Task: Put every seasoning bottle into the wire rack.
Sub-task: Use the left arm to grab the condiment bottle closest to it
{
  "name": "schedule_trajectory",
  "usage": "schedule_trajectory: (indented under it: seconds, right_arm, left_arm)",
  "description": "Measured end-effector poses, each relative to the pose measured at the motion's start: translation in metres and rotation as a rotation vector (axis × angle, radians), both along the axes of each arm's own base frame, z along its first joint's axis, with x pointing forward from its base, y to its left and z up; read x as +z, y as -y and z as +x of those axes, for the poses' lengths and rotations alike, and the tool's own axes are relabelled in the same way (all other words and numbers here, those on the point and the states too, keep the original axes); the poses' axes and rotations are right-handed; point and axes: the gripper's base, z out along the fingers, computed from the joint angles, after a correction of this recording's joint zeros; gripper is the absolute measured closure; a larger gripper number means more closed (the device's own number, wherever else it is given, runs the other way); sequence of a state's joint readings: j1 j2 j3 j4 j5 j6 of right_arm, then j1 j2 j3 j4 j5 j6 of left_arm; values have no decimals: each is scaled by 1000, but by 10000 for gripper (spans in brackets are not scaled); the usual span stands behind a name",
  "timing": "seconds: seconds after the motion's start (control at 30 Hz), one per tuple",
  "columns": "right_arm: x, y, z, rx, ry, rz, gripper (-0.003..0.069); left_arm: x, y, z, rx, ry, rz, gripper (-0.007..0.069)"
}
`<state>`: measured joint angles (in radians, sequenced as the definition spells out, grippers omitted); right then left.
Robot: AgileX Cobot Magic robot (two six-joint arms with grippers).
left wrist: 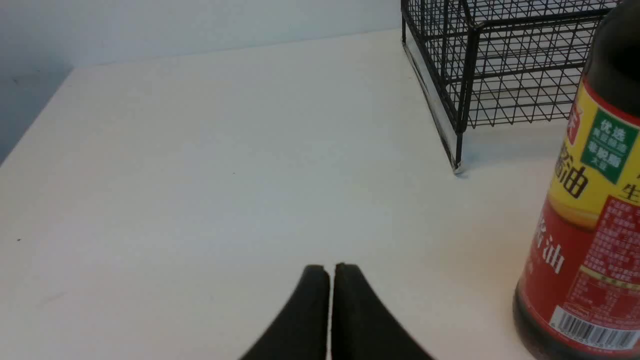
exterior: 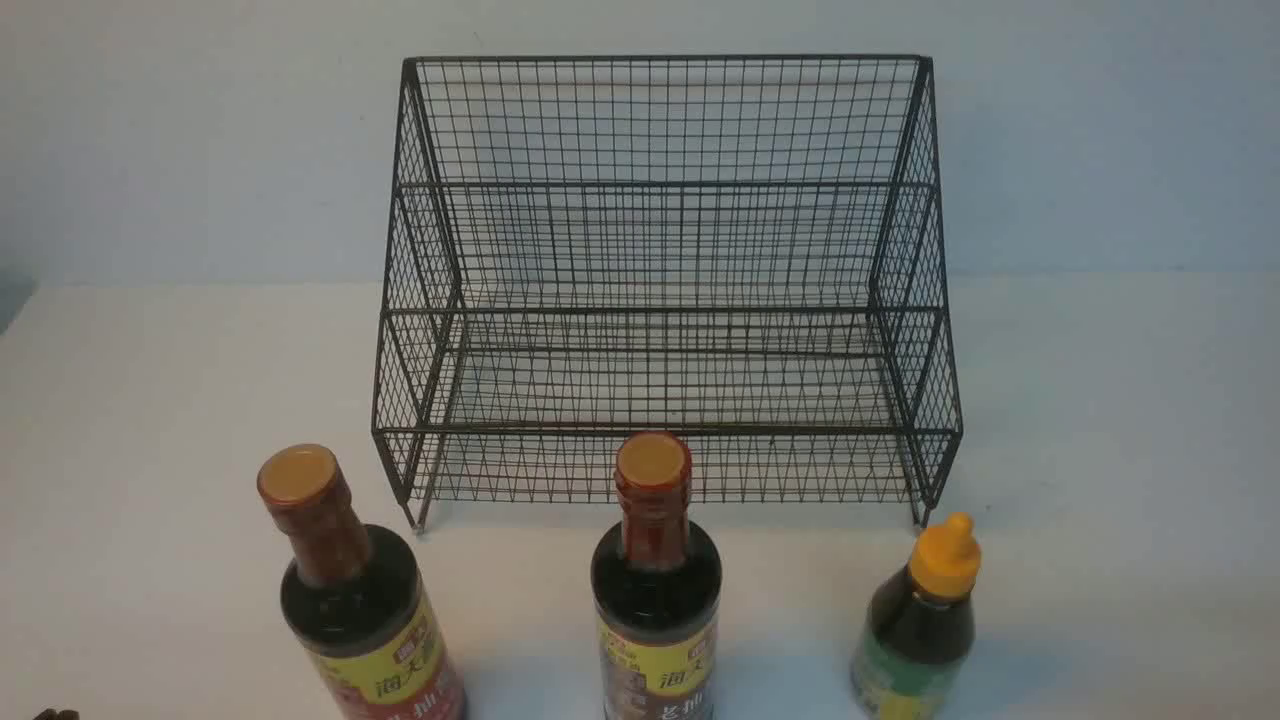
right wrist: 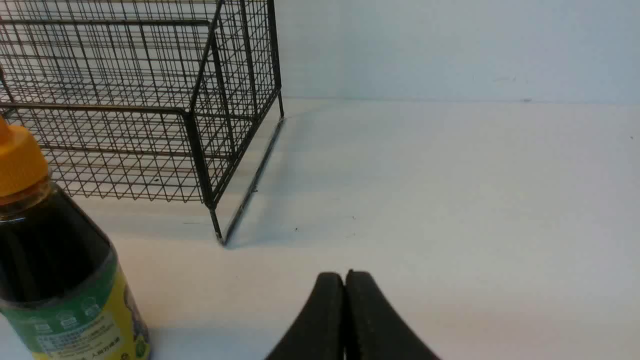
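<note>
The black wire rack stands empty at the back middle of the white table. Three bottles stand upright in a row in front of it: a tall dark-sauce bottle on the left, a second tall one in the middle, and a shorter bottle with an orange nozzle cap on the right. My left gripper is shut and empty, low over the table beside the left tall bottle. My right gripper is shut and empty, beside the short bottle. The rack's corners show in both wrist views.
A pale wall rises behind the rack. The white table stretches to both sides of the rack. A dark bit of the left arm shows at the bottom left edge of the front view.
</note>
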<state>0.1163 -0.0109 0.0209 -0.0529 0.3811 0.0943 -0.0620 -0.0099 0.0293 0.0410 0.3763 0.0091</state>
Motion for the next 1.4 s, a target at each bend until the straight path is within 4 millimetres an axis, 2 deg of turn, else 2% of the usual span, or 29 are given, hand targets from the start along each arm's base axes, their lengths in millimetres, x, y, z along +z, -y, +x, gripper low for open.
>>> schedule_trajectory:
  seconds: [1.13, 1.3, 1.37, 1.4]
  right_arm:
    - [0, 0, 0, 0, 0, 2, 673]
    - [1, -4, 0, -11, 1, 262, 673]
    - [2, -6, 0, -18, -15, 449, 673]
    - [2, -6, 0, -18, -17, 463, 673]
  left_arm:
    - [0, 0, 0, 0, 0, 0, 629]
    - [0, 0, 0, 0, 0, 0, 629]
    - [0, 0, 0, 0, -1, 0, 629]
    - [0, 0, 0, 0, -1, 0, 629]
